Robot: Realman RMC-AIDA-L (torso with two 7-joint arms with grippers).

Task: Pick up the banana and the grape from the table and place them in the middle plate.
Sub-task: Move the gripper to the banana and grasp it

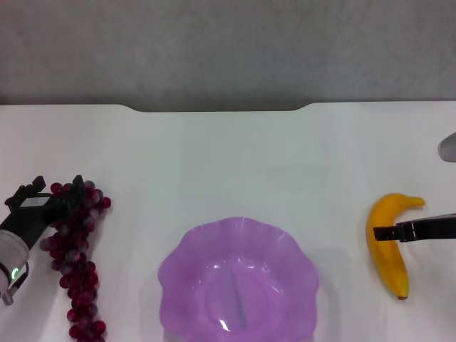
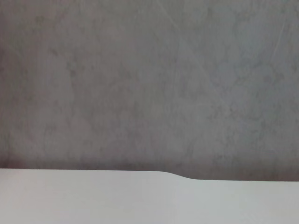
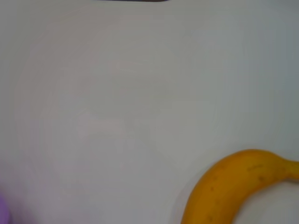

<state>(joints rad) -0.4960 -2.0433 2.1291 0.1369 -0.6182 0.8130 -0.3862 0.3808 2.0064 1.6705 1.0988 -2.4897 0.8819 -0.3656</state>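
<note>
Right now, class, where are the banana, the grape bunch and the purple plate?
banana (image 1: 385, 242): head view, middle of its yellow body.
grape (image 1: 77, 274): head view, middle of the bunch.
middle plate (image 1: 187, 246): head view, bare scalloped rim.

light: bright, even, diffuse | shadows: faint, soft beside the middle plate (image 1: 239, 281) and the banana (image 1: 388, 239) | glare: small highlights inside plate | blur: right wrist view soft, banana edges unsharp | table (image 1: 228, 164) nearly washed out
</note>
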